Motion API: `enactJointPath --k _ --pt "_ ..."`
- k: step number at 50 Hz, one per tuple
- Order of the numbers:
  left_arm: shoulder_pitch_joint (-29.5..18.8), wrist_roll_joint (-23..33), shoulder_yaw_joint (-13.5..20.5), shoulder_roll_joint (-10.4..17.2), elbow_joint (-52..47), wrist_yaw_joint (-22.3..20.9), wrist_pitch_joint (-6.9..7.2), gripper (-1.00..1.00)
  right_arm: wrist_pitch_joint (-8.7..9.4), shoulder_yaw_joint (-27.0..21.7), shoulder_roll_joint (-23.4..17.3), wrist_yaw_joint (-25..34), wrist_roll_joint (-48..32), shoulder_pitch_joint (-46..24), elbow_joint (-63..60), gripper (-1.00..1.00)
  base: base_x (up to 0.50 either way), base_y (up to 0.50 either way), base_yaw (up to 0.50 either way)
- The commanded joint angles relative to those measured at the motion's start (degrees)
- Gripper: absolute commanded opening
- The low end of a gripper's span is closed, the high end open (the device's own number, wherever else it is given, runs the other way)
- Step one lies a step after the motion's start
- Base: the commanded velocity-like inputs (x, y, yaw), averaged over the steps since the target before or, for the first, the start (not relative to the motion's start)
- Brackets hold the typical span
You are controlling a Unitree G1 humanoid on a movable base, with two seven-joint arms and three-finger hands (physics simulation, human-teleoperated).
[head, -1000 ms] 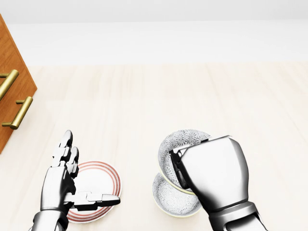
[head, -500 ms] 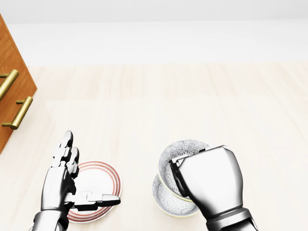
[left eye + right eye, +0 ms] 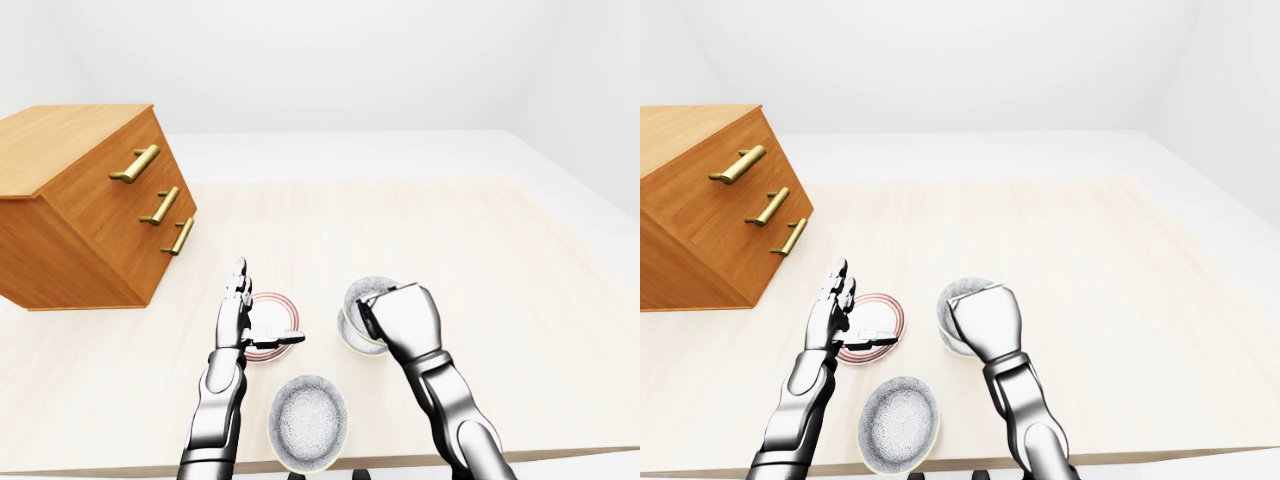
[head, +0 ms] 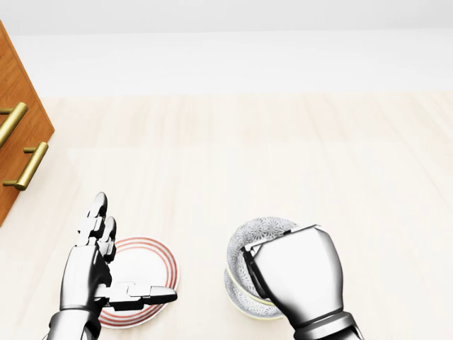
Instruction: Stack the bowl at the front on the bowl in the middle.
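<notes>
In the head view my right hand (image 4: 253,268) is shut on the rim of a grey patterned bowl (image 4: 260,230). That bowl is tilted and sits partly inside a second patterned bowl (image 4: 239,300) resting on the table below it. The hand hides most of both bowls, so I cannot tell whether they touch. A third patterned bowl (image 3: 308,420) stands alone near the bottom edge of the table in the left-eye view. My left hand (image 4: 131,258) is open, fingers up and thumb out, over a red-ringed plate (image 4: 152,263).
A wooden dresser (image 3: 80,200) with brass handles (image 3: 135,164) stands at the left of the pale wooden table (image 3: 470,240). The table's near edge (image 3: 560,455) runs along the bottom of the eye views.
My right hand has come down and towards the bottom of the head view, bringing the held bowl lower into the bowl beneath. The left hand has not moved.
</notes>
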Motion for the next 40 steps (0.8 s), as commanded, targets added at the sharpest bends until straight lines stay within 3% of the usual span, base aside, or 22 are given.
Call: enactJointPath --k 1,16,21,30,40 --pt "0.22 0.06 -0.07 -0.04 -0.59 0.04 0.37 1.00 0.00 0.42 -0.36 -2.83 -0.82 0.73 1.10 -1.00 0.00 0.00 0.00" --pt "0.11 0.15 -0.10 -0.08 -0.07 0.11 -0.09 1.00 0.00 0.92 -0.55 -3.38 -0.89 1.56 0.97 -1.00 0.00 0.00 0.00" --pt "0.36 0.16 -0.17 -0.09 -1.09 0.14 0.66 1.00 0.00 0.92 -0.64 -3.31 -0.85 1.60 0.75 -1.00 0.00 0.00 0.00" --pt "0.08 0.11 -0.01 -0.02 0.19 0.00 -0.38 1.00 0.00 1.27 -0.47 -3.06 -1.00 1.56 0.55 -1.00 0.00 0.00 0.00" --pt "0.00 0.06 -0.03 -0.02 0.07 0.00 -0.12 1.00 0.00 1.50 -0.39 -3.27 -1.04 1.33 1.26 -1.00 0.00 0.00 0.00"
